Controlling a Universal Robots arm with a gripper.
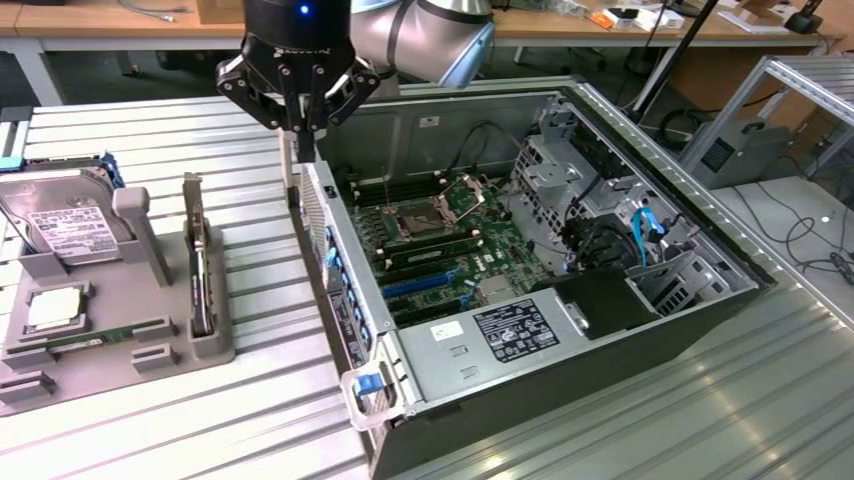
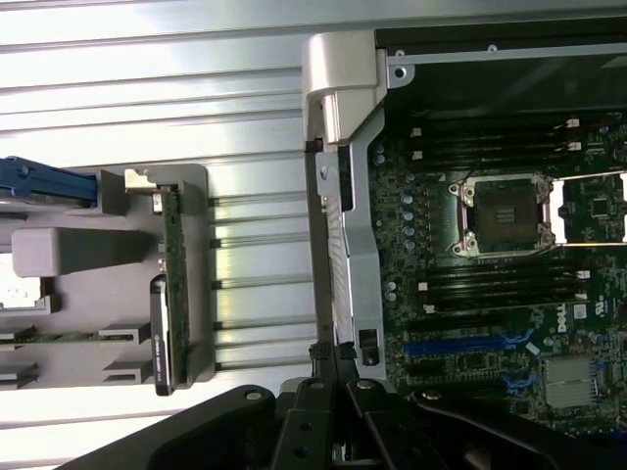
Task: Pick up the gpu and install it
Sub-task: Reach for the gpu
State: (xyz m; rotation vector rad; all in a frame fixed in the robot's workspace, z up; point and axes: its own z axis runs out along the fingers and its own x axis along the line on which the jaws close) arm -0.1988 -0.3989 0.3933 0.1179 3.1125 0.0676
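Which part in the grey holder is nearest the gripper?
The gpu, the thin dark card on edge along the holder's case-side rim; the hard drive sits farther from the gripper.

Hard drive [image 1: 60,220] sits in grey tray [image 1: 134,290] beside open computer case [image 1: 427,130].

The desk [image 1: 601,400] is built of ribbed, silvery metal slats, on which light is reflected in pale streaks. Beyond its far edge, wooden-topped tables [image 1: 94,20] on white legs are seen over a dark floor [image 1: 174,70]. Off its edge at the exterior view's right, a metal frame [image 1: 787,80] is set, with black cables [image 1: 814,235] laid nearby.
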